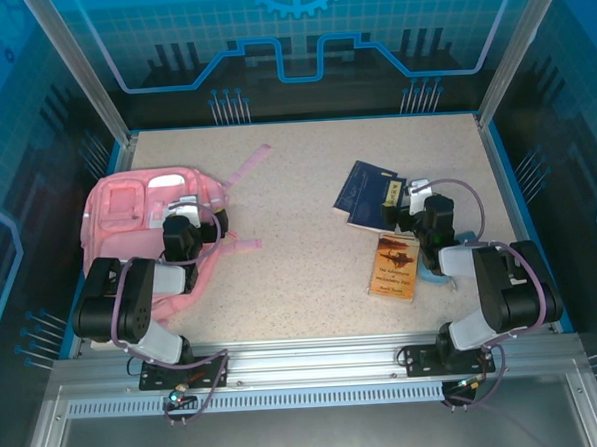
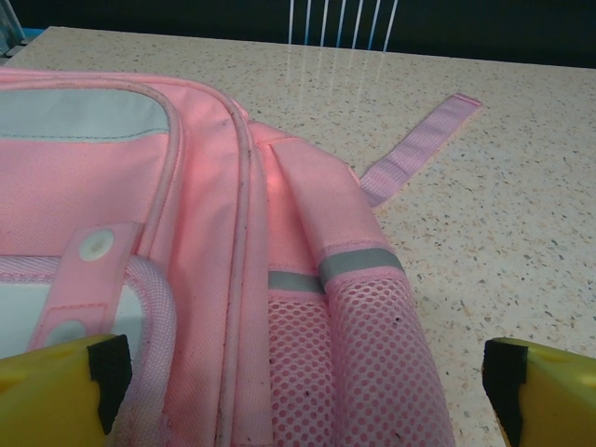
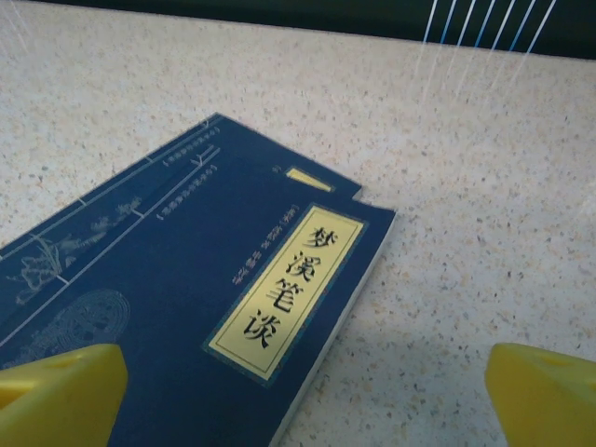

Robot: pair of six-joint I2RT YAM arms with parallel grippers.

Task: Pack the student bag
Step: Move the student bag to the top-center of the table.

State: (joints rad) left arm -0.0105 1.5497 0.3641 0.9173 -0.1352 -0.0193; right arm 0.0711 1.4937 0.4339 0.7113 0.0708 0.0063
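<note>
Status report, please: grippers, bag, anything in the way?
Left gripper open over pink bag. Right gripper open over blue book. Nothing lies between bag and book.

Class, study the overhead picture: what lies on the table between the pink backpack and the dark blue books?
Only bare speckled table, seen in the top view; the straps of the pink backpack trail partway toward the dark blue books.

Both arms bend sharply at the elbow and reach forward from their bases. The left pincer and right pincer tilt downward (yellow fingertips spread wide), gripping nothing.
</note>
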